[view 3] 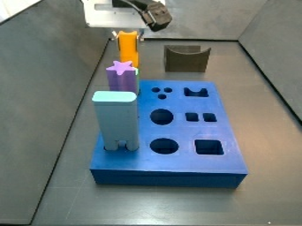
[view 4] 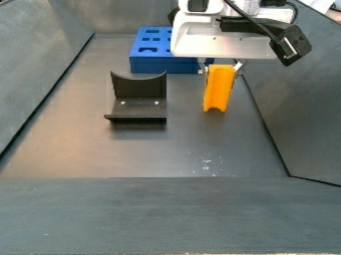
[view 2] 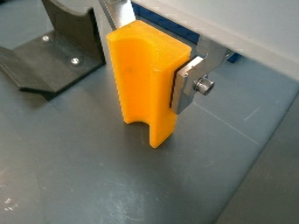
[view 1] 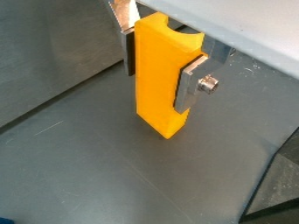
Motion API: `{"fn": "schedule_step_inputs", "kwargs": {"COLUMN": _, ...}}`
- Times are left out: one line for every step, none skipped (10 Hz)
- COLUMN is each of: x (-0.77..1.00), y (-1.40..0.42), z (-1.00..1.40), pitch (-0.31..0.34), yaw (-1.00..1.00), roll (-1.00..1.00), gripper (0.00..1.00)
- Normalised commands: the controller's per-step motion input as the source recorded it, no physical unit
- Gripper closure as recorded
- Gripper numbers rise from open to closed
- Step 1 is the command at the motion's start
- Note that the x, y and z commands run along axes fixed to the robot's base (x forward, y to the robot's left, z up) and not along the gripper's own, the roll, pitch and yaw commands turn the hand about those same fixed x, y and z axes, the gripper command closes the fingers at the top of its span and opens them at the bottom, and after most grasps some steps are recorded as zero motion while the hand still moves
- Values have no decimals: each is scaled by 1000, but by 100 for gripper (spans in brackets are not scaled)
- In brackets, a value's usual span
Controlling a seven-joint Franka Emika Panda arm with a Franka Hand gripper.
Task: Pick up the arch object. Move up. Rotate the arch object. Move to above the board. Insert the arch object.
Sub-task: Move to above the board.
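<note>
Clamped between the flat silver finger plates of the two-finger gripper (view 1: pixel 160 63): the tall, narrow yellow-orange plastic arch object (view 1: pixel 162 79), upright, one plate on each of two opposite sides, dark pads pressed to the plastic. Seen again in a wrist view, gripper (view 2: pixel 152 61) shut upon the same orange block (view 2: pixel 142 83), a rounded groove running the full length of one side of the block. Lower end close over the dark grey floor (view 1: pixel 82 166); impossible to tell whether touching or just clear of it. Behind the block in that wrist view, the dark L-shaped fixture (view 2: pixel 52 54) on its base plate.

In a side view, gripper (view 3: pixel 127 32) at the upper middle of the frame, arch object (view 3: pixel 126 48) hanging below it, beyond the far end of the thick blue rectangular board (view 3: pixel 177 124) with round, square and crown-shaped holes. On the board's left side, a purple star-topped peg (view 3: pixel 119 75) and, nearer the camera, a pale blue rounded block (view 3: pixel 116 121). Fixture (view 3: pixel 185 58) at upper right of centre, beside the orange block.

In a side view, gripper (view 4: pixel 222 64) under the white wrist body, arch object (view 4: pixel 218 88) right of centre, fixture (view 4: pixel 136 99) to its left, board (view 4: pixel 155 50) at the upper middle, behind both.
</note>
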Motion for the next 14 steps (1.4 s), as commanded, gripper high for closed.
{"fn": "schedule_step_inputs", "kwargs": {"x": 4, "y": 119, "z": 1000, "pitch": -257, "yaw": -68, "roll": -10, "gripper": 100}}
{"fn": "schedule_step_inputs", "kwargs": {"x": -4, "y": 113, "z": 1000, "pitch": -207, "yaw": -63, "roll": -10, "gripper": 100}}
{"fn": "schedule_step_inputs", "kwargs": {"x": -5, "y": 108, "z": 1000, "pitch": -133, "yaw": -52, "roll": -6, "gripper": 100}}
{"fn": "schedule_step_inputs", "kwargs": {"x": -5, "y": 106, "z": 1000, "pitch": -71, "yaw": -47, "roll": -1, "gripper": 100}}
{"fn": "schedule_step_inputs", "kwargs": {"x": -5, "y": 102, "z": 1000, "pitch": -14, "yaw": -41, "roll": 5, "gripper": 100}}
{"fn": "schedule_step_inputs", "kwargs": {"x": -6, "y": 98, "z": 1000, "pitch": 26, "yaw": -33, "roll": 15, "gripper": 100}}
{"fn": "schedule_step_inputs", "kwargs": {"x": -8, "y": 96, "z": 1000, "pitch": 34, "yaw": -31, "roll": 20, "gripper": 100}}
{"fn": "schedule_step_inputs", "kwargs": {"x": -9, "y": 89, "z": 1000, "pitch": 51, "yaw": -24, "roll": 35, "gripper": 100}}
{"fn": "schedule_step_inputs", "kwargs": {"x": -9, "y": 87, "z": 1000, "pitch": 55, "yaw": -22, "roll": 41, "gripper": 100}}
{"fn": "schedule_step_inputs", "kwargs": {"x": -9, "y": 83, "z": 1000, "pitch": 67, "yaw": -22, "roll": 53, "gripper": 100}}
{"fn": "schedule_step_inputs", "kwargs": {"x": -8, "y": 81, "z": 1000, "pitch": 72, "yaw": -22, "roll": 61, "gripper": 100}}
{"fn": "schedule_step_inputs", "kwargs": {"x": -7, "y": 77, "z": 1000, "pitch": 84, "yaw": -22, "roll": 66, "gripper": 100}}
{"fn": "schedule_step_inputs", "kwargs": {"x": -6, "y": 74, "z": 1000, "pitch": 88, "yaw": -19, "roll": 68, "gripper": 100}}
{"fn": "schedule_step_inputs", "kwargs": {"x": -6, "y": 70, "z": 1000, "pitch": 87, "yaw": -14, "roll": 70, "gripper": 100}}
